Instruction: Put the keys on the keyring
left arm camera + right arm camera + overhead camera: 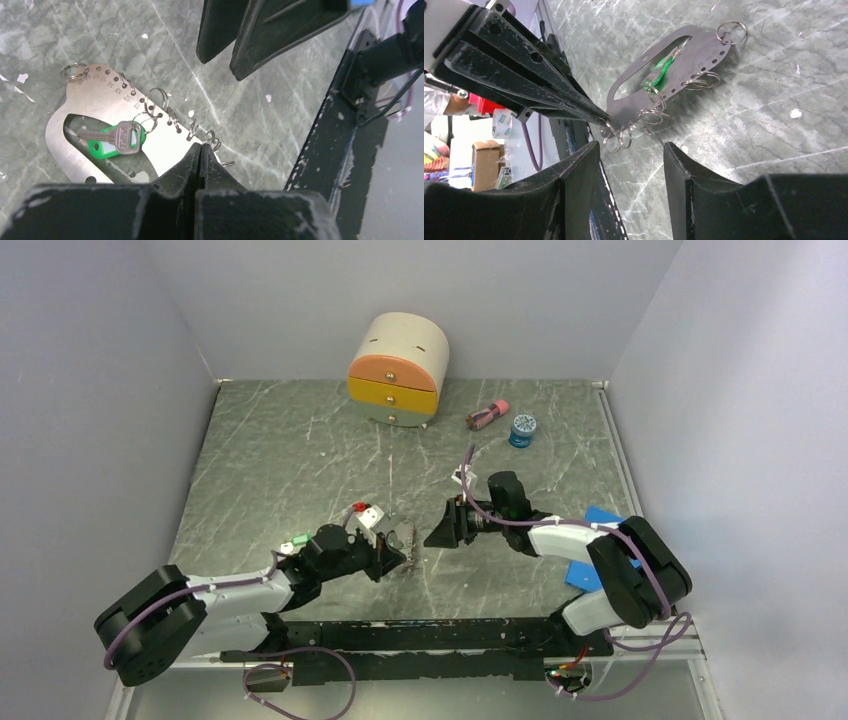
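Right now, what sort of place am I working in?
Most likely a lab test cell rather than a home: a marble-patterned tabletop boxed in by plain grey walls, with staged props such as a small drawer unit and a metal plate hung with rings.

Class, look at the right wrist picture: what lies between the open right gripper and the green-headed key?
From the right gripper, a cluster of split rings on the metal plate's holed edge lies before the green-headed key; the right wrist view shows it.

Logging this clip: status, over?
Left gripper shut on metal plate. Right gripper open, empty, facing it. Green key on a ring. Nothing between.
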You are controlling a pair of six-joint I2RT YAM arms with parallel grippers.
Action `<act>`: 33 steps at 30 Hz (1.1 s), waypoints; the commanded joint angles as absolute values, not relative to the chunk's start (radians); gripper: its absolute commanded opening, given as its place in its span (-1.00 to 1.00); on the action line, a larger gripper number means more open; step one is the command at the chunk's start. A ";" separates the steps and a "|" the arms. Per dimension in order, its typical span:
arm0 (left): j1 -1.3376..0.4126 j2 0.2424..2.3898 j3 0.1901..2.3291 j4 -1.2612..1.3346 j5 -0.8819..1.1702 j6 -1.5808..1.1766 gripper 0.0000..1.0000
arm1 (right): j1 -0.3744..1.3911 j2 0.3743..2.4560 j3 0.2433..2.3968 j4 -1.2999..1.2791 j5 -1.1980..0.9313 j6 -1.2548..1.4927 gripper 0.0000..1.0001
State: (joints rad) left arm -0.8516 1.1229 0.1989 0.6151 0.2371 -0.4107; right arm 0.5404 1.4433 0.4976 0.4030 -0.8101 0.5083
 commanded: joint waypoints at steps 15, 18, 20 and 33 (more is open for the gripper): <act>-0.854 1.118 0.279 0.483 0.040 -0.446 0.47 | 0.534 1.497 0.549 0.348 -0.801 0.449 0.31; -0.847 1.105 0.293 0.461 0.017 -0.483 0.57 | 0.534 1.503 0.562 0.327 -0.795 0.434 0.38; -0.835 1.105 0.309 0.435 0.024 -0.506 0.58 | 0.534 1.515 0.573 0.316 -0.798 0.430 0.39; -0.592 1.130 0.282 0.425 0.236 -0.712 0.54 | 0.535 1.581 0.615 0.275 -0.790 0.440 0.37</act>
State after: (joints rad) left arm -0.6601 1.1378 0.2920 0.4129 0.1585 -0.6079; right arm 0.5381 1.5723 0.5713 0.2825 -0.8074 0.4541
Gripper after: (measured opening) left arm 0.776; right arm 0.683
